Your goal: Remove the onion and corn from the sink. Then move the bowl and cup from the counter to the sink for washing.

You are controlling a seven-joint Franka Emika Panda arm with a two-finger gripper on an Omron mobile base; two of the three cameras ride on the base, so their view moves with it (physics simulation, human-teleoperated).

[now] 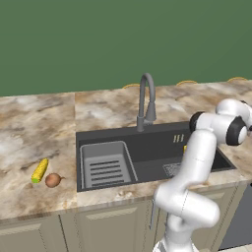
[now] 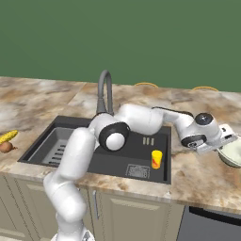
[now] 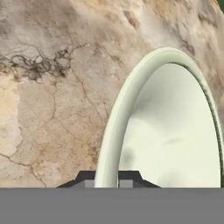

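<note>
Pincer (image 3: pixel 107 180) straddles the bowl (image 3: pixel 175 131) rim, one finger each side, can't tell if clamped yet. Looks stiff, light, kinda slippery; rim's the only grab spot.

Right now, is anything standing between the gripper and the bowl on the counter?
Nothing visible does. In the hand view the gripper already straddles the bowl rim, one fingertip on each side, with bare counter beside it. The right base view shows the hand at the bowl's edge, to the right of the sink.
</note>
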